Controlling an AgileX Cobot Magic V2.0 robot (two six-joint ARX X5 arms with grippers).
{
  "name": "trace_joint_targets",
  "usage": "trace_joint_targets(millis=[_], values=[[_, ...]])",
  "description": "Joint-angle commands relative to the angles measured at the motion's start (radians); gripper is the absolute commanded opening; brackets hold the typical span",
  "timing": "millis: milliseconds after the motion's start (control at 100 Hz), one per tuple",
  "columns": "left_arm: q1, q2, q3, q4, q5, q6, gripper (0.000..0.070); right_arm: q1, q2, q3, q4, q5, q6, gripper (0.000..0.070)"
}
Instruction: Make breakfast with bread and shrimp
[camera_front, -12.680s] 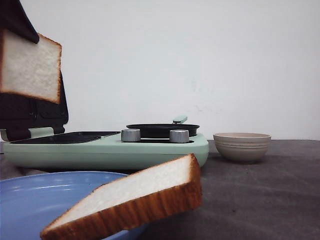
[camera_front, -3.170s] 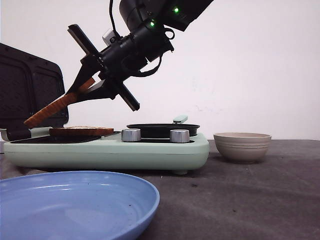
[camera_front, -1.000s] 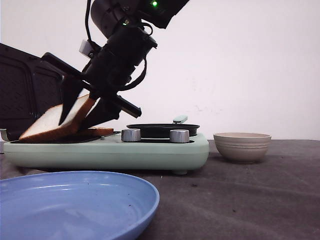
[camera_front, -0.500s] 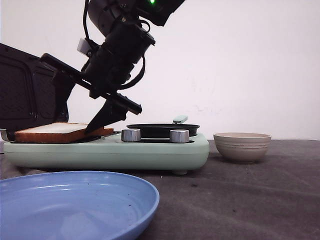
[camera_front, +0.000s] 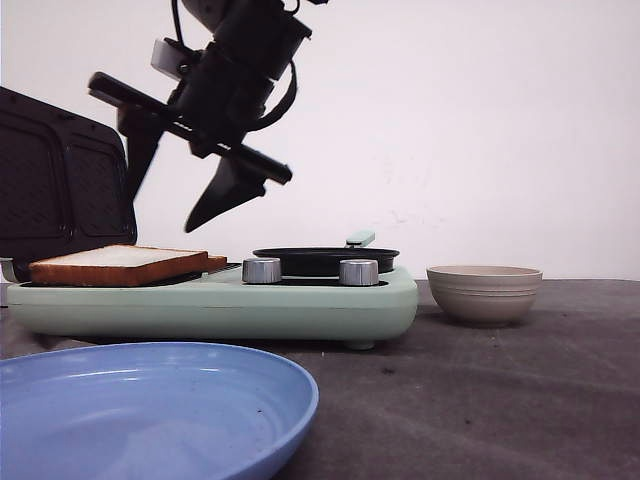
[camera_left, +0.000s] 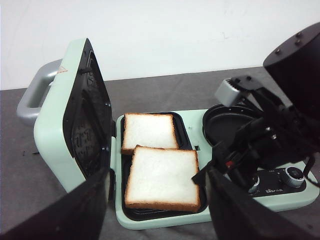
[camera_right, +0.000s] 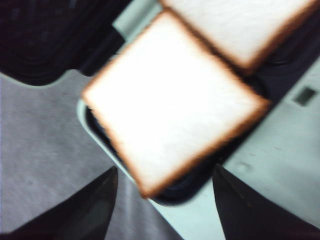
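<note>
Both bread slices (camera_left: 162, 177) lie in the sandwich maker's tray (camera_left: 125, 210), overlapping. Right gripper (camera_front: 175, 185) is spread apart w/ nothing held; raise it clear, avoid the lid (camera_front: 60, 180). Left gripper (camera_left: 155, 210): also apart.

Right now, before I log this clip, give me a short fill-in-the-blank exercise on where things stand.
1. Both slices of bread lie in the sandwich maker, and its lid is ____.
2. The right hand hangs above the bread, open and holding ____.
3. The plate in front is ____ in colour.
4. The beige bowl stands on the table beside the ____.

Missing words: open; nothing; blue; sandwich maker
</note>
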Motion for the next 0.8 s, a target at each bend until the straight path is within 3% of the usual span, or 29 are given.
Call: trace_joint_targets(millis=[0,260,790], values=[[0.000,0.004,0.011,0.011,-0.003,0.002,0.0313,-0.004,-0.006,0.022,-0.016,0.005,-0.071,0.0369],[0.000,0.004,0.011,0.011,-0.006,0.007,0.0313,-0.045,-0.037,0.021,-0.135,0.031,-0.145,0.0368],[0.000,0.004,0.011,0.011,-0.006,0.014,0.0314,-0.090,-0.244,0.018,-0.111,0.084,-0.259,0.0355]])
